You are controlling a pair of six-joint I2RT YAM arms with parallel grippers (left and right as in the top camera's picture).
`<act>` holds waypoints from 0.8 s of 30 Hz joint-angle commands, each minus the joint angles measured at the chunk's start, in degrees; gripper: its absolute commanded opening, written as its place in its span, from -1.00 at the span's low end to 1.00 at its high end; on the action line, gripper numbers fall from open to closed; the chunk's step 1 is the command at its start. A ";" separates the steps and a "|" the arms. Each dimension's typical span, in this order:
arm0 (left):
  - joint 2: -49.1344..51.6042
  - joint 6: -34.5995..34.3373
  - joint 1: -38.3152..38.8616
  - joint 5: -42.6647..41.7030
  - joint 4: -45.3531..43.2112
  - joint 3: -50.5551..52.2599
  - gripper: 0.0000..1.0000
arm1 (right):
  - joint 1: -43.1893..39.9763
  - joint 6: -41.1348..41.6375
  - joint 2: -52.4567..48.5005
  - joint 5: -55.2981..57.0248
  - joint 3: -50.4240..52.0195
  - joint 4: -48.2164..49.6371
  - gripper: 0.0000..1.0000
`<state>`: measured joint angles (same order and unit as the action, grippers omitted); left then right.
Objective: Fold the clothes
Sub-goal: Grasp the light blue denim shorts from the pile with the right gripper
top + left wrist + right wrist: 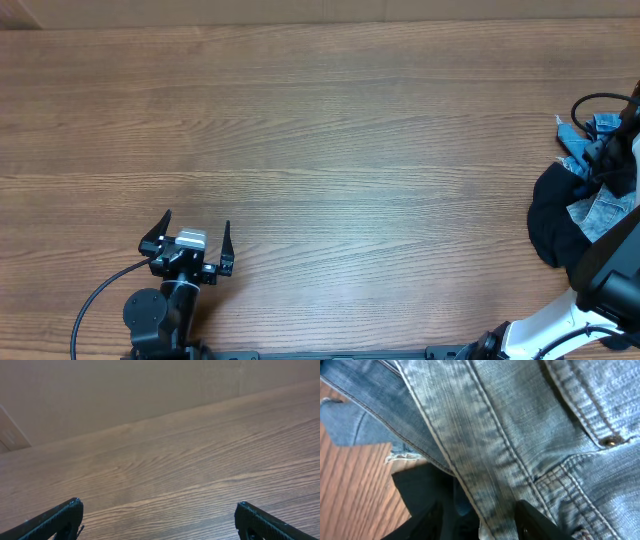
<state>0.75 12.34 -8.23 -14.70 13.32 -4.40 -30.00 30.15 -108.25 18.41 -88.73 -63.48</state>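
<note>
Where the table point(320, 120) meets the right border of the overhead view, the clothes are seen bunched in one heap. It is made up of a denim garment point(603, 208) and a black garment point(555, 222). The heap is stretched roughly from the far side toward the near side, with the black garment on its left and blue denim shown at its far end and again in the middle. The right arm is placed over it.

In the right wrist view the frame is filled by the denim, and its double-stitched seams point(470, 445) are run diagonally from upper left to lower right. A metal rivet point(611, 440) is seen at the right and a frayed edge point(395, 457) at the left, above bare wood. The right gripper point(477, 512) is set with one finger on each side of a denim seam. Whether the cloth is actually pinched cannot be told, though the tips are seen at the bottom of the frame.

The left gripper point(197, 220) is kept well apart from the heap, near the front left of the table. Its fingers point(55, 520) are spread wide and nothing is held.
</note>
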 commanded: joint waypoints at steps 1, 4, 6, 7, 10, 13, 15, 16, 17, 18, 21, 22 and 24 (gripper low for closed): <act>-0.48 -0.33 0.17 0.26 -0.09 0.17 1.00 | -0.20 0.35 -0.44 2.64 -0.52 -0.57 0.30; -0.48 -0.33 0.17 0.26 -0.09 0.17 1.00 | -0.28 0.57 -0.44 5.55 0.17 -0.74 0.32; -0.48 -0.33 0.17 0.26 -0.09 0.17 1.00 | -0.63 1.62 -0.44 6.62 2.12 -0.85 0.32; -0.48 -0.33 0.17 0.26 -0.09 0.17 1.00 | -0.74 1.64 -0.44 7.78 3.23 -0.76 0.30; -0.48 -0.33 0.17 0.26 -0.09 0.17 1.00 | -1.20 1.86 -0.44 7.96 5.66 -1.22 0.25; -0.48 -0.33 0.17 0.26 -0.09 0.17 1.00 | -1.22 1.84 -0.44 8.81 5.90 -1.44 0.05; -0.48 -0.33 0.17 0.26 -0.09 0.17 1.00 | -1.20 1.84 -0.44 8.98 5.77 -1.68 -0.49; -0.48 -0.33 0.17 0.26 -0.09 0.17 1.00 | -1.22 1.88 -0.42 8.94 5.55 -1.99 -0.87; -0.48 -0.33 0.17 0.26 -0.09 0.17 1.00 | -1.20 3.23 -0.42 8.50 4.66 -2.97 -0.92; -0.48 -0.33 0.17 0.26 -0.09 0.17 1.00 | -0.96 4.39 -0.22 7.58 2.56 -4.68 -0.92; -0.48 -0.33 0.17 0.26 -0.09 0.17 1.00 | 2.05 4.35 2.38 2.49 -6.95 -10.54 -0.92; -0.48 -0.33 0.17 0.26 -0.09 0.17 1.00 | 3.19 4.15 3.19 1.81 -9.66 -11.91 -0.92; -0.48 -0.33 0.17 0.26 -0.09 0.17 1.00 | 8.41 2.95 6.16 -1.70 -21.11 -16.70 -0.92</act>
<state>0.75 12.36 -8.23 -14.70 13.32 -4.40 -26.76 33.45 -107.57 21.65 -98.96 -77.01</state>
